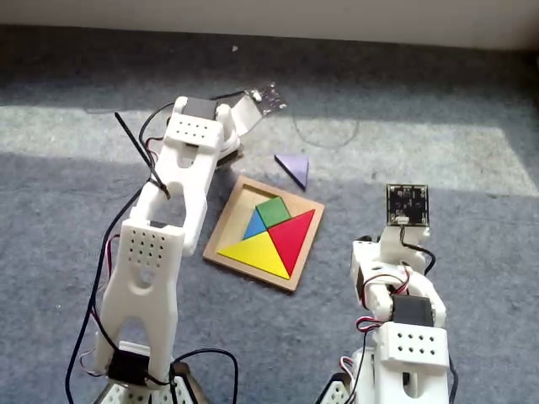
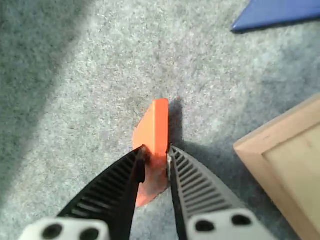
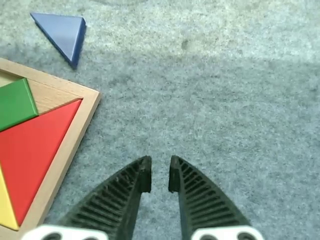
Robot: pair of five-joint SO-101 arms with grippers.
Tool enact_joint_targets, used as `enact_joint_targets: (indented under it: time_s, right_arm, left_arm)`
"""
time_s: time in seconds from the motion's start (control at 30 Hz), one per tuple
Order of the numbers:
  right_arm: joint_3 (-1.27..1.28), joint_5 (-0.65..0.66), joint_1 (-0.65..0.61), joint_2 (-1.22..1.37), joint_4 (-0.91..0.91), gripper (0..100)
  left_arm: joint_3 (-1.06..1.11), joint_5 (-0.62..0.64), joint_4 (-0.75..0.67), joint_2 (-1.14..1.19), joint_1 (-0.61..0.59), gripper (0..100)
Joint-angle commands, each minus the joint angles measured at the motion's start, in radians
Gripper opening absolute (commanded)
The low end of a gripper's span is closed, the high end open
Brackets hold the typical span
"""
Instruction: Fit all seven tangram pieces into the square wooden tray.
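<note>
The left gripper [image 2: 156, 157] has its two ribbed fingers pinched on an orange tangram piece [image 2: 156, 125], one finger against each flat face. The piece stands on edge between them, and its narrow top side pokes out past the fingertips. Below it lies grey carpet [image 2: 85, 85], and the piece throws a small dark shadow just beside itself. Whether its lower edge touches the carpet cannot be told. One corner of the square wooden tray [image 2: 278, 136] lies near the gripper, apart from the orange piece, showing a pale raised rim and a bare inner floor. A blue tangram piece [image 2: 280, 12] lies flat on the carpet, well beyond the tray corner and clear of it. A broad band of shade crosses the carpet on the side away from the tray.
</note>
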Motion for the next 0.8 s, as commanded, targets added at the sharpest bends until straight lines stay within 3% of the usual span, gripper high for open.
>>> enact_joint_targets:
  time_s: [0.0,0.23,0.5,0.77]
  right_arm:
    - [-0.007,0.012,0.007,-0.013,-0.021,7.7]
    - [-0.007,0.012,0.008,-0.013,-0.021,7.7]
    - [-0.007,0.012,0.008,-0.013,-0.021,7.7]
    - [-0.007,0.012,0.008,-0.013,-0.021,7.7]
  left_arm:
    - [-0.065,-0.002,0.164,-0.013,-0.004,1]
    - [-0.234,0.006,0.410,-0.039,-0.007,0]
    - [-0.216,0.095,0.414,-0.084,-0.035,0]
    - [0.070,0.132,0.414,-0.363,-0.002,0]
